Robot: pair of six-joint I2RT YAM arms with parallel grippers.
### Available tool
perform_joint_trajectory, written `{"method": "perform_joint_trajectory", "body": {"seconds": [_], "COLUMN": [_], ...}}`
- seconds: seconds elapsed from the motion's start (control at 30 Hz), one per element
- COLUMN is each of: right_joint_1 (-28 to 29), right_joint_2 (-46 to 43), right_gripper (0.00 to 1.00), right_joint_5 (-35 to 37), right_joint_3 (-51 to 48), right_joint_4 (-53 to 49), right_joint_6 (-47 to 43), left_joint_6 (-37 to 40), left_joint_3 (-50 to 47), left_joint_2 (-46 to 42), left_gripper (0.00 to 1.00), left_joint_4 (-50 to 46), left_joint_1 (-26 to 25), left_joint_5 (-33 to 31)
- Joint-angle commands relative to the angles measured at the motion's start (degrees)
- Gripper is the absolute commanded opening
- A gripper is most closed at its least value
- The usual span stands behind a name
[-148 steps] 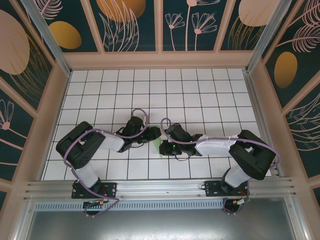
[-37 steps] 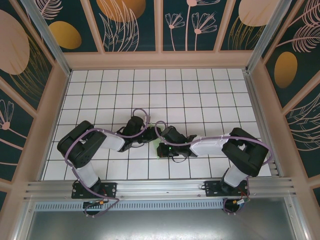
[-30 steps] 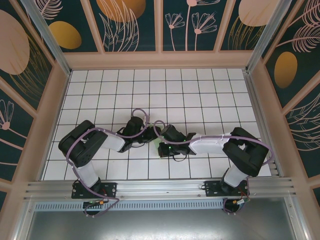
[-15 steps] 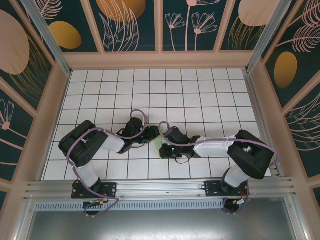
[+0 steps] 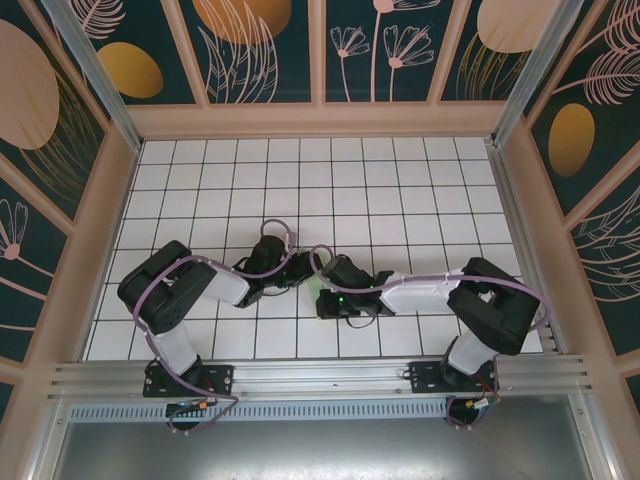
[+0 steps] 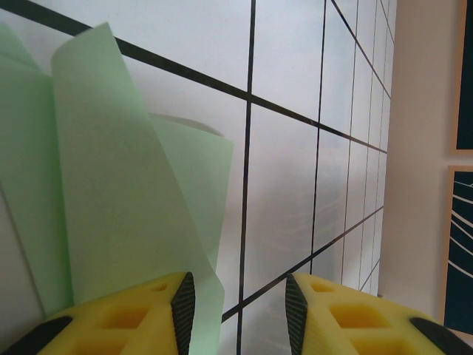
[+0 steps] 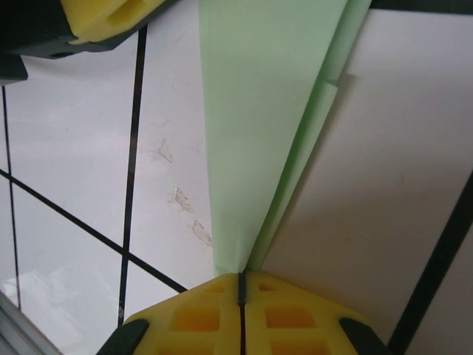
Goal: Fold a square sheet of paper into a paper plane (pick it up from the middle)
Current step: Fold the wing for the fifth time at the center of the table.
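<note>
Top external is showing our right arm swinging back in toward the left gripper (image 5: 306, 274) after easing away half a second ago. The two grippers are again sitting nearly tip to tip, with a sliver of the paper plane (image 5: 318, 286) between them. We are judging this as a small repositioning inside a fold, not a finished step.

Right wrist is giving us what the overhead cannot. The right gripper (image 7: 240, 279) is clamped together on the plane's narrow point, and the layered body is fanning away ahead of its fingertips over the tiled table (image 7: 66, 133).

Left wrist is adding that the left gripper's jaws are standing apart. Loose green flaps are lying against one finger (image 6: 126, 322), and the other finger is touching nothing.
</note>
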Motion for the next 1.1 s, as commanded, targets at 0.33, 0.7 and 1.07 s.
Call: {"method": "perform_joint_trajectory", "body": {"seconds": [0.33, 0.7, 1.07], "right_joint_1": [-0.9, -6.73, -6.47], "right_joint_2": [-7.8, -12.14, -2.24], "right_gripper": [0.14, 0.08, 0.05], "right_joint_5": [3.07, -7.23, -10.62], "right_joint_3": [-2.97, -14.06, -11.91], "right_joint_4": [0.87, 32.21, 35.84], "right_joint_6": [2.85, 15.98, 18.61], "left_joint_6": [0.11, -0.55, -0.18], "left_joint_3": [-1.73, -1.52, -1.51], "left_joint_2": [-0.18, -0.7, -0.53], "left_gripper": [0.41, 0.41, 0.41], "left_joint_4": [-7.08, -7.08, -7.25], "left_joint_1": [-0.12, -0.15, -0.15], "left_joint_5": [-2.08, -2.12, -1.6]}}
